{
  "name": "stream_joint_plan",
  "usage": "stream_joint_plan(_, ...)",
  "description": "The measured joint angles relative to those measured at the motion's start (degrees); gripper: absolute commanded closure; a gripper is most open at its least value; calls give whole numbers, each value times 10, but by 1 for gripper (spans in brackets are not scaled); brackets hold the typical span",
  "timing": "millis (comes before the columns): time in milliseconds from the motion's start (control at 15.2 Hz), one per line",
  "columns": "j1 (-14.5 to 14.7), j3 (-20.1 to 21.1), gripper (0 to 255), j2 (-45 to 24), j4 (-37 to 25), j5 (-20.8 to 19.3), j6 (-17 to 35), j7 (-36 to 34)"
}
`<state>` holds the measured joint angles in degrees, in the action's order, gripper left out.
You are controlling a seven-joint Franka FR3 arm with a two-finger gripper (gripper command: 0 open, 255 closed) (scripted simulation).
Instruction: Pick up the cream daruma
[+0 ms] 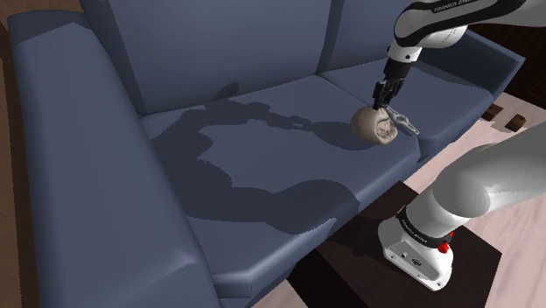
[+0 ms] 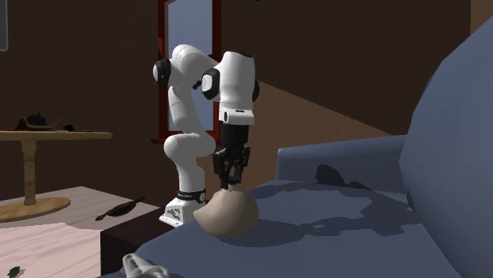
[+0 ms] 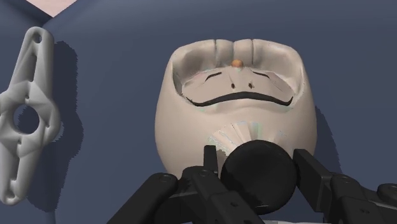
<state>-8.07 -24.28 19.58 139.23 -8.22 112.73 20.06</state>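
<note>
The cream daruma (image 1: 376,125) lies on the blue sofa's seat cushion (image 1: 262,166), close to the cushion's front edge. Its painted face with a black moustache line shows in the wrist view (image 3: 235,108). My black gripper (image 1: 382,105) hangs straight down right over the daruma's top. From the second exterior view the gripper (image 2: 229,183) stands just above the daruma (image 2: 227,213). The gripper (image 3: 256,156) is open, its fingers (image 3: 210,162) apart at the daruma's near side and narrower than its body. Nothing is held.
A grey openwork piece (image 1: 404,121) lies on the cushion right beside the daruma (image 3: 25,121). The sofa's backrest (image 1: 236,44) and armrest (image 1: 490,70) bound the seat. My stand (image 1: 455,262) is by the sofa's front. A round wooden table (image 2: 47,136) stands farther off.
</note>
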Motion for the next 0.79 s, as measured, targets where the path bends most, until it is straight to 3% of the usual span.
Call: stream_joint_plan(792,0,13,255,29,-65,0,-94,-5)
